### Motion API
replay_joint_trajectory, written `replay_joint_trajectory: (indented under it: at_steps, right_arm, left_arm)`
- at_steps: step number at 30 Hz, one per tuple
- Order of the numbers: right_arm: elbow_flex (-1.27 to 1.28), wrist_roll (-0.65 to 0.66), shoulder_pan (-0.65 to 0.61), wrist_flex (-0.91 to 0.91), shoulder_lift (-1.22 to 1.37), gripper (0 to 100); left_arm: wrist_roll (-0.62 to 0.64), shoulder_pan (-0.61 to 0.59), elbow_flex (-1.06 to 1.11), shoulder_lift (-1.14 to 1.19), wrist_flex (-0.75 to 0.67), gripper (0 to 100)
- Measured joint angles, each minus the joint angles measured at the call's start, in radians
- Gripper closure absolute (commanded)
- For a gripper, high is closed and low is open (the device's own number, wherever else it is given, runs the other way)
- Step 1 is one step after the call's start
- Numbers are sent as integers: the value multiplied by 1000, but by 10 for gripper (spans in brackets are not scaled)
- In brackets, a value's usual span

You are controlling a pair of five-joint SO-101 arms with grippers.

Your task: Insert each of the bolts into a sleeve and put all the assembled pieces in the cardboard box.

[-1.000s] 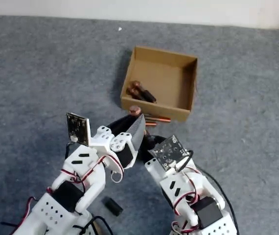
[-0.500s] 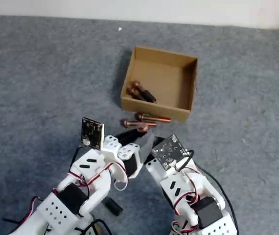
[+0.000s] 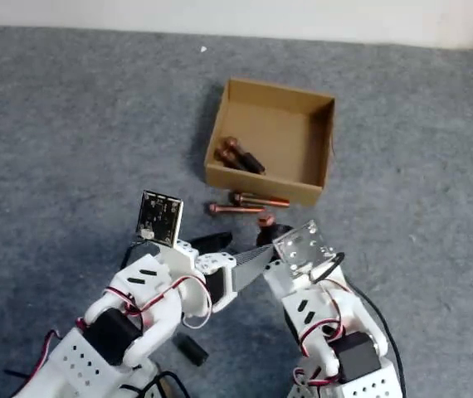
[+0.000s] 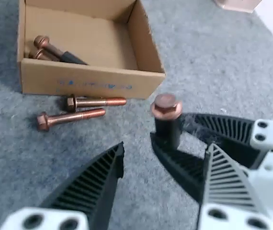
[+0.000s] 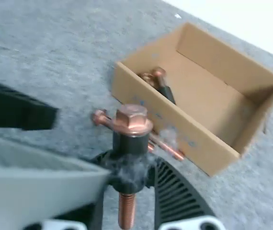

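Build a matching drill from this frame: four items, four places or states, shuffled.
Items
1 left gripper
2 right gripper
3 two bare bolts
4 sleeved pair

Places or states
A inside the cardboard box
B open, empty
C on the carpet by the box
D shut on a sleeved bolt

Pairs: 1-B, 2-D, 3-C, 4-A

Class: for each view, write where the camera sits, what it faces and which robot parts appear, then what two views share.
High view: fixed overhead, facing the table; left arm, right arm show.
Left wrist view: on the left arm, facing cardboard box; open left claw shows.
Right wrist view: on the right arm, facing the box; right claw grips a sleeved bolt.
Shared: both wrist views show that bolt.
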Motion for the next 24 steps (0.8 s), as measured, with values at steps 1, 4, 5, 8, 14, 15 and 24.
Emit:
replay_joint_trajectory:
  at_steps: [1,4,5,8,14,15,24]
  right_arm:
    - [0,-11,15,-5,0,992]
    - [6,-77,83,-38,-2,992]
    - [15,-95,104,-54,-2,992]
    - [43,-121,138,-87,0,992]
    - [63,-127,140,-109,0,991]
    - [63,-127,143,-109,0,991]
    - [58,-127,163,-38,0,980]
  left_arm:
    - [0,-8,-11,0,20,723]
    - [0,-69,-29,0,64,735]
    - [0,-103,-32,0,75,757]
    - [0,-215,-34,0,112,875]
    - [0,-440,-34,0,164,971]
    - [0,-473,-34,0,169,980]
    - [-161,-637,97,0,172,994]
